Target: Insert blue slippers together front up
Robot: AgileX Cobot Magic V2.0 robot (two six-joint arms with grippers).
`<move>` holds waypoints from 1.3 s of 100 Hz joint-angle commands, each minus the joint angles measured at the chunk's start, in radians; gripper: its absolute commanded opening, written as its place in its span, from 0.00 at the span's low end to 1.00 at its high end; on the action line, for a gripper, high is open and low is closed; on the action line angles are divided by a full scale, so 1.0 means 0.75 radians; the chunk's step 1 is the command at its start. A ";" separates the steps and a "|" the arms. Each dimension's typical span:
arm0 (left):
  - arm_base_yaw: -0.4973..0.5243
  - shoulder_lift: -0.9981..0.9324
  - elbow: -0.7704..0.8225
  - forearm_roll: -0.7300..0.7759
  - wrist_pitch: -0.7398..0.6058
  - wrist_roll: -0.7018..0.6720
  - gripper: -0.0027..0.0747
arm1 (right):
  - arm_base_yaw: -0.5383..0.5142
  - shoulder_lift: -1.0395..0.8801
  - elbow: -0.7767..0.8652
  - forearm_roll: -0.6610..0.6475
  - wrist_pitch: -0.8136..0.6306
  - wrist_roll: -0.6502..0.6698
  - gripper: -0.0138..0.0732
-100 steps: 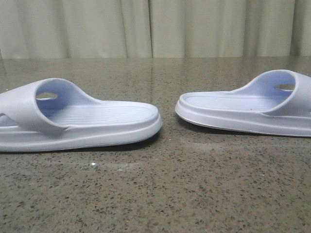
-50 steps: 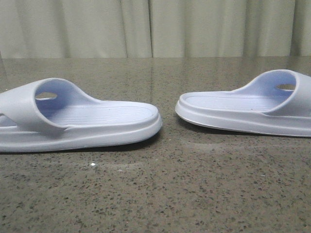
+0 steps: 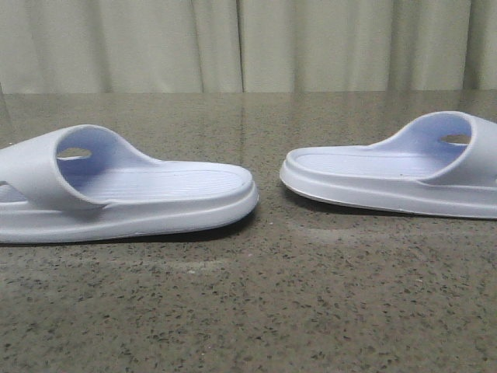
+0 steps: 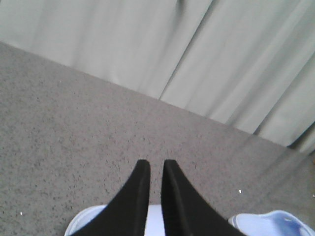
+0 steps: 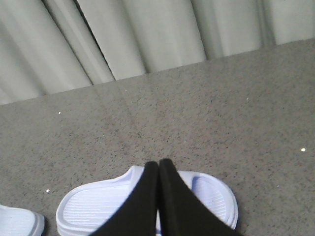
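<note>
Two pale blue slippers lie sole-down on the speckled table, their heel ends facing each other across a gap. The left slipper (image 3: 147,194) has its strap at the far left; the right slipper (image 3: 380,175) has its strap at the far right. No gripper shows in the front view. My left gripper (image 4: 156,164) hangs above the left slipper (image 4: 84,221), its black fingers a narrow gap apart and empty; the other slipper (image 4: 275,223) shows in the corner. My right gripper (image 5: 159,163) is shut and empty above the right slipper (image 5: 93,204).
The grey speckled table (image 3: 248,311) runs back to pale curtains (image 3: 248,47). The left slipper's end (image 5: 17,221) shows at the edge of the right wrist view. Bare table lies in front of and behind the slippers.
</note>
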 commanded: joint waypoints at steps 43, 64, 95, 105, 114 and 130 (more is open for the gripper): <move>-0.007 0.128 -0.058 -0.108 0.061 -0.010 0.36 | 0.000 0.077 -0.073 0.110 -0.029 0.000 0.68; -0.007 0.128 -0.058 -0.186 0.064 -0.010 0.70 | 0.000 0.077 -0.073 0.110 -0.029 0.000 0.71; -0.007 0.128 0.013 -0.186 0.001 -0.232 0.70 | 0.000 0.077 -0.073 0.110 -0.029 0.000 0.71; -0.007 0.128 0.073 -0.186 -0.025 -0.363 0.70 | 0.000 0.077 -0.073 0.110 -0.029 0.000 0.71; -0.007 0.128 0.121 -0.186 -0.059 -0.433 0.70 | 0.000 0.077 -0.073 0.110 -0.029 0.000 0.71; -0.007 0.162 0.175 -0.195 -0.157 -0.479 0.70 | 0.000 0.077 -0.073 0.110 -0.029 0.000 0.71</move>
